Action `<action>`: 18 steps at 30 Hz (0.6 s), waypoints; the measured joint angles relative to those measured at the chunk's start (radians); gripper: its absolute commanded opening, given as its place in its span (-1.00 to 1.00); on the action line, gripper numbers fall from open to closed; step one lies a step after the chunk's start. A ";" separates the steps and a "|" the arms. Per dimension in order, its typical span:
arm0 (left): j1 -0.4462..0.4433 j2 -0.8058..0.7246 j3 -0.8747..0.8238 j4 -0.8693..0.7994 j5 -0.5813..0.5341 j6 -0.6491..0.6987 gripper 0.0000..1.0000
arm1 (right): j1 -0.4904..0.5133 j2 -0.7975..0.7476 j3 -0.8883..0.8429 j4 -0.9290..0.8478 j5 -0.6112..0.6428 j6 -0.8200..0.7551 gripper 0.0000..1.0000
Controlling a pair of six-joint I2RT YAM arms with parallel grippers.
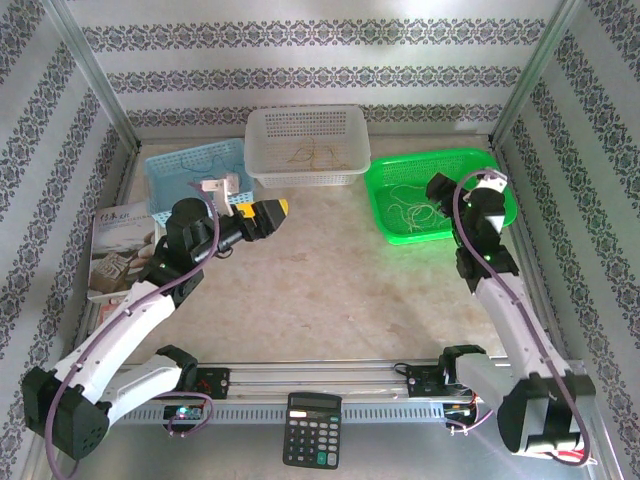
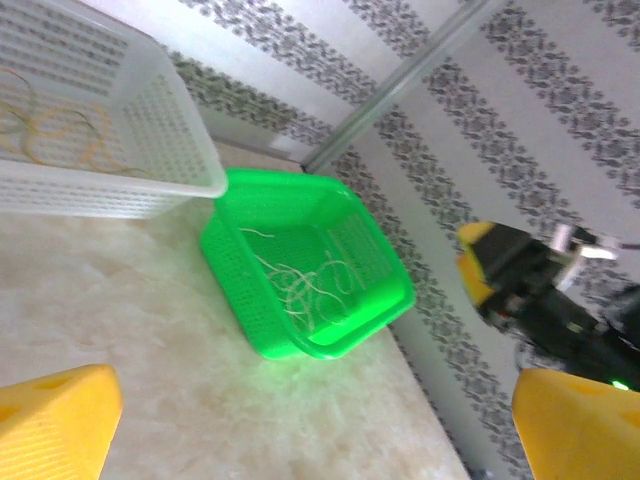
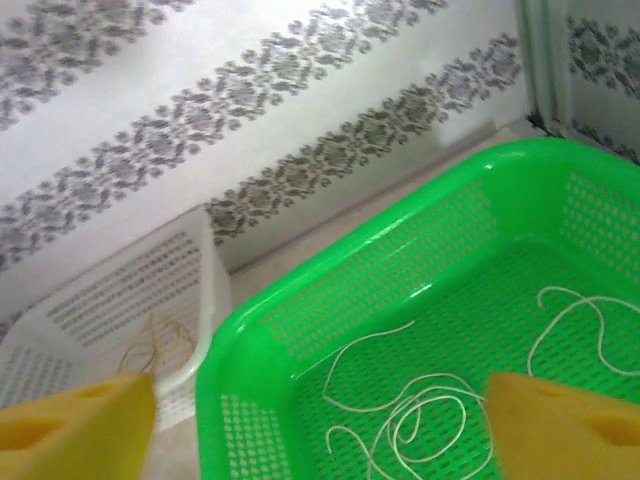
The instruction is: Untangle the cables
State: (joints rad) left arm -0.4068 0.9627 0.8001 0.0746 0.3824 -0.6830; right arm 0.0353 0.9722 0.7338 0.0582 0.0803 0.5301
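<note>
Whitish cables (image 1: 418, 212) lie in loose overlapping loops inside the green basket (image 1: 385, 180) at the back right. My right gripper (image 1: 440, 186) hovers over that basket, open and empty. In the right wrist view its yellow fingers (image 3: 75, 430) frame the whitish cables (image 3: 420, 420) below, apart from them. Tan cables (image 1: 318, 155) lie in the white basket (image 1: 308, 125). My left gripper (image 1: 272, 211) stands open over the table left of centre, pointing right. Its wrist view shows the green basket (image 2: 235, 265) with whitish cables (image 2: 305, 290) well ahead of the yellow fingers (image 2: 55, 420).
A blue basket (image 1: 170, 170) holding dark blue cables sits at the back left, with a booklet (image 1: 120, 245) in front of it. A calculator (image 1: 312, 428) lies at the near edge. Patterned walls close in the table on three sides.
</note>
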 measured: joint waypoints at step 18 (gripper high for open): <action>0.232 -0.017 -0.354 0.254 -0.697 0.616 0.99 | 0.206 -0.093 -0.266 0.027 0.285 -0.342 0.96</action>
State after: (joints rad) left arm -0.1749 0.9455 0.4461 0.3290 -0.3145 -0.0669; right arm 0.2417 0.8791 0.4675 0.0849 0.3653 0.1879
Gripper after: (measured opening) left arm 0.997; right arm 0.982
